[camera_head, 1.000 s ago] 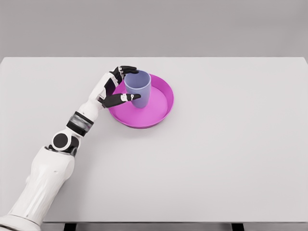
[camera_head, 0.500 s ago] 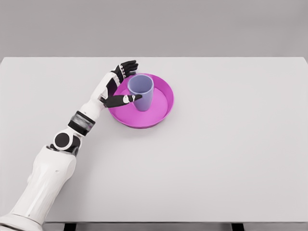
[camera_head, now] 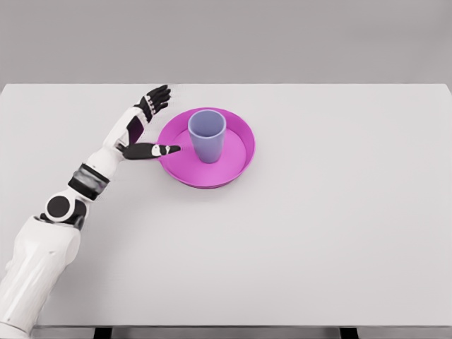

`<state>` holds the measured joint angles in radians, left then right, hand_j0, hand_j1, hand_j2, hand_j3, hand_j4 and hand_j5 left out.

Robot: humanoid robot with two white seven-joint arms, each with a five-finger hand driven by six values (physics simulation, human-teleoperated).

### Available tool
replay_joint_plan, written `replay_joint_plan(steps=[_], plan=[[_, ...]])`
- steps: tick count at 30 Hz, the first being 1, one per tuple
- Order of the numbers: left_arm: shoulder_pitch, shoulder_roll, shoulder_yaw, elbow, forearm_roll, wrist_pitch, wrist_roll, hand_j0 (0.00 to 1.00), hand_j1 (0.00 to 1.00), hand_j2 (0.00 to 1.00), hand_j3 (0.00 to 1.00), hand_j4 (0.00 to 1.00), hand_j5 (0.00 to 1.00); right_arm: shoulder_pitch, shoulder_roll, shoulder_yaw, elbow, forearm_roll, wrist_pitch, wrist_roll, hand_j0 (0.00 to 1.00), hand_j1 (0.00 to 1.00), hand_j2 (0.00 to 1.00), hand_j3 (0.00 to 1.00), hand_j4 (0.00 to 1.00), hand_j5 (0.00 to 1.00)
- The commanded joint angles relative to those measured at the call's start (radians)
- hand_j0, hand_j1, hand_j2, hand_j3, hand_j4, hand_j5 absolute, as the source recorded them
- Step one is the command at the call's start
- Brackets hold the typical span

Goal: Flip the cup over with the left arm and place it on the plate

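Observation:
A lavender cup stands upright, mouth up, on the magenta plate near the middle of the white table. My left hand is to the left of the plate, open, with fingers spread and nothing in it. Its thumb points toward the plate's left rim, and the other fingers reach up and back. A gap of bare plate and table separates the hand from the cup. The right arm is out of sight.
The white table spans the whole view, with its front edge at the bottom and grey wall behind it. My left arm comes in from the lower left corner.
My left hand let go of the cup, opened and drew back to the left, off the plate. The cup settled upright on the plate.

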<state>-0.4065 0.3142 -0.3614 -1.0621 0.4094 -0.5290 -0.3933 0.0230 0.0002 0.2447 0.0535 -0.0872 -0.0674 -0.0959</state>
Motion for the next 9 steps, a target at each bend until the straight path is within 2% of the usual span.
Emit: replay_joint_plan(steps=[1,2,3,5,7,9], plan=[[0.000,0.143,-0.007,-0.047,0.066,0.000,-0.047,1.00,1.00,1.00,1.00,1.00,1.00,0.000,0.000,0.001,0.000,0.000,0.000,-0.001,1.00,1.00,1.00,1.00,1.00,1.00],[0.006,0.235,-0.045,-0.091,0.071,0.000,-0.111,1.00,1.00,1.00,1.00,1.00,1.00,0.000,0.000,-0.001,0.000,0.000,0.000,0.001,1.00,1.00,1.00,1.00,1.00,1.00],[0.006,0.321,-0.070,-0.131,0.103,0.001,-0.218,1.00,1.00,1.00,1.00,1.00,1.00,0.000,0.000,-0.001,0.000,0.000,0.000,-0.001,1.00,1.00,1.00,1.00,1.00,1.00],[0.028,0.405,-0.073,-0.168,0.298,0.009,-0.218,1.00,1.00,1.00,1.00,1.00,1.00,-0.002,0.000,0.001,0.000,0.000,0.000,0.001,1.00,1.00,1.00,1.00,1.00,1.00],[0.031,0.485,-0.070,-0.197,0.319,0.006,-0.218,1.00,1.00,1.00,1.00,1.00,1.00,-0.002,0.000,-0.001,0.000,0.000,0.000,0.001,1.00,1.00,1.00,1.00,1.00,1.00],[0.032,0.502,-0.067,-0.205,0.347,0.004,-0.218,1.00,1.00,1.00,1.00,1.00,1.00,0.000,0.000,0.001,0.000,0.000,0.000,-0.001,1.00,1.00,1.00,1.00,1.00,1.00]])
